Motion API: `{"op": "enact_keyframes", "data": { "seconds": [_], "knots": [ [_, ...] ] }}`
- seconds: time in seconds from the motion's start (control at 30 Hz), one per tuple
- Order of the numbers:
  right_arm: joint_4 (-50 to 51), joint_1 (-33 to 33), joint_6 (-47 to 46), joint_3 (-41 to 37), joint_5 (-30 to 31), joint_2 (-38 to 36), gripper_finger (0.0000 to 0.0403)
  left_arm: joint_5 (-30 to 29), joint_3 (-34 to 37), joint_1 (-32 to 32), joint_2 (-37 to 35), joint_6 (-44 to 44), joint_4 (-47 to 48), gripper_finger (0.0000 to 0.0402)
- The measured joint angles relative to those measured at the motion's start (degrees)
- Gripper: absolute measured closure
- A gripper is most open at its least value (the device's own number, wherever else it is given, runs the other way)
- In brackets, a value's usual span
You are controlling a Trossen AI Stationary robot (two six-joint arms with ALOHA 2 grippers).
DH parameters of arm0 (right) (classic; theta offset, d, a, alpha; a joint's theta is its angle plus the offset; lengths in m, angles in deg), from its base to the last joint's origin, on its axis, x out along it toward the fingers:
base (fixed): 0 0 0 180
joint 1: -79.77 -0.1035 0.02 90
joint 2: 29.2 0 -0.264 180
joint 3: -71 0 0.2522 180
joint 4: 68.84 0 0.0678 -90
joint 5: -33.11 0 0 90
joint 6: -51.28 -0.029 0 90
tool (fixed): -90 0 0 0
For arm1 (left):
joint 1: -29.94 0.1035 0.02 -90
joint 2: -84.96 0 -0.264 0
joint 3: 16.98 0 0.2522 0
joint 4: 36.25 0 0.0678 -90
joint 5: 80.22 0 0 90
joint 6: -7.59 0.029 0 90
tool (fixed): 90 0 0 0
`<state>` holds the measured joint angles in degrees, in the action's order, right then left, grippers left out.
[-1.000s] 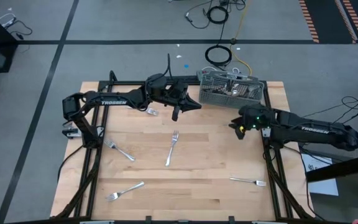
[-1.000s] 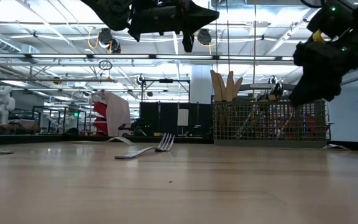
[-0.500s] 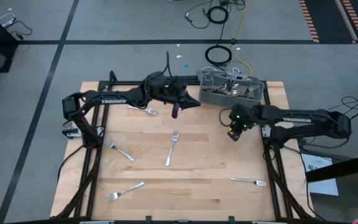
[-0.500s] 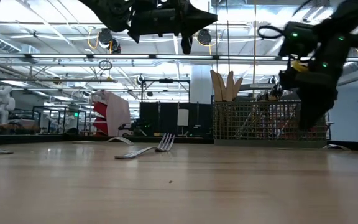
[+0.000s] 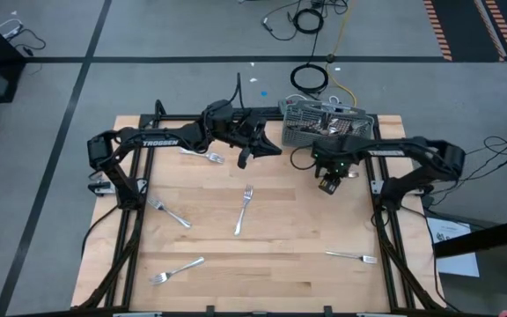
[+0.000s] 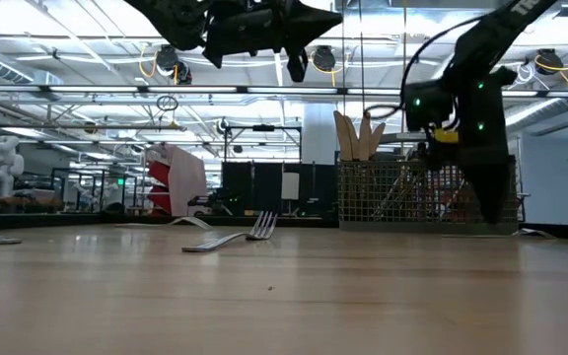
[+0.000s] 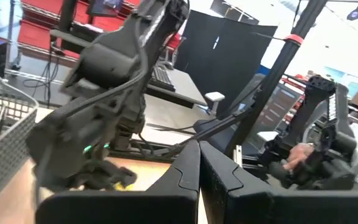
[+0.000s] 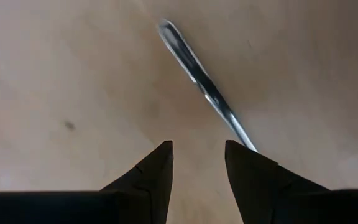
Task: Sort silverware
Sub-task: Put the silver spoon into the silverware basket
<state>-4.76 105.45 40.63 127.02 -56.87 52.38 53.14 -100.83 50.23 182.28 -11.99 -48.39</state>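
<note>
Caddy [image 5: 328,128] at the table's [image 5: 280,264] far right; forks [image 5: 243,210] scattered in front; right tool [image 5: 327,185] just before the caddy

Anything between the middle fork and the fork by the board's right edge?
Nothing. In the high view the board is bare wood between the middle fork and the right-edge fork.

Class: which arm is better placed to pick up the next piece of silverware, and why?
Right. The right tool is open, pointing down at the table with a silver handle lying just beyond its fingertips. The left tool is shut and held high near the caddy.
</note>
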Motion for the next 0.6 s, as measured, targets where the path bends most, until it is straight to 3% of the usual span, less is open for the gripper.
{"op": "enact_keyframes", "data": {
  "seconds": [0.27, 0.6],
  "knots": [
    [0.14, 2.75, 0.30, 0.00, 0.20, 5.91, 0.0264, 0.19, 0.00, 0.04, 0.00, -1.07, -0.05, 0.0396],
    [0.32, 4.49, -0.60, -0.02, 1.61, 6.19, 0.0264, 1.47, 0.00, 0.02, 0.00, -1.12, -0.07, 0.0396]
  ]
}}
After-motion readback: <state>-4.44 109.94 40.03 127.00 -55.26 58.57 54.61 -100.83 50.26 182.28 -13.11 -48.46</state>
